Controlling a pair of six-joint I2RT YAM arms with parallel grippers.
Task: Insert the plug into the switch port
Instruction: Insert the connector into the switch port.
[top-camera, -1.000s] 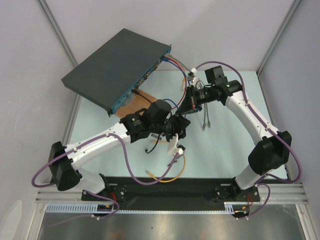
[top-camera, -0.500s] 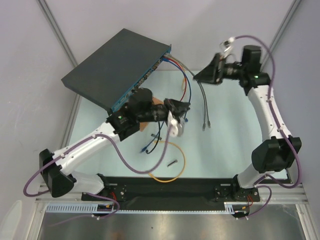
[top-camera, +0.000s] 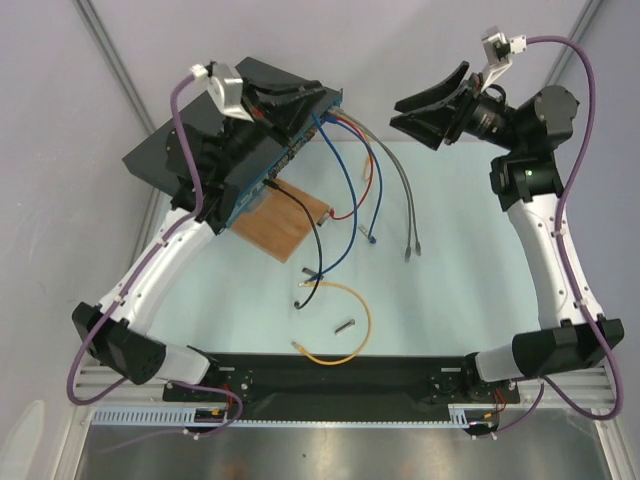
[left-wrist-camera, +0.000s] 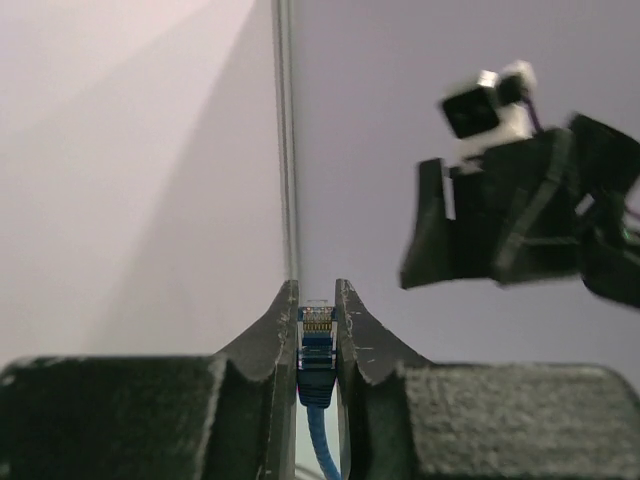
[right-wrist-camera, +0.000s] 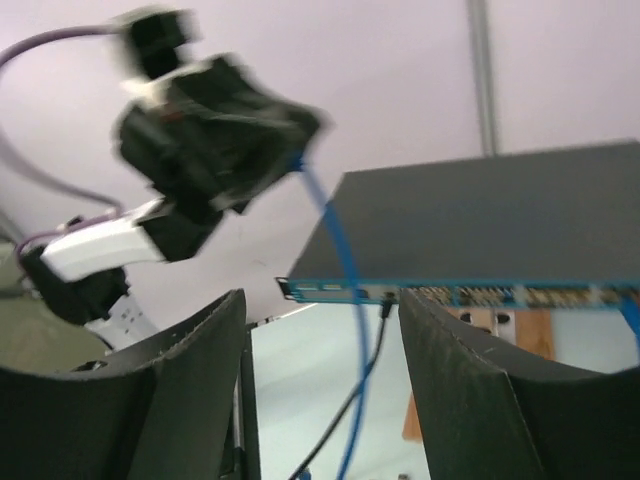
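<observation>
The left jaws are clenching the blue plug (left-wrist-camera: 317, 348) between their tips, the switch (right-wrist-camera: 500, 215) lying below them. The right jaws are gaping, empty. Mid-carry, seemingly: next calls for handing the plug over to the right jaws.

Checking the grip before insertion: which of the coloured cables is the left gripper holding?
The blue cable, its plug pinched in the left gripper; the yellow, black and grey ones lie ungripped on the table.
</observation>
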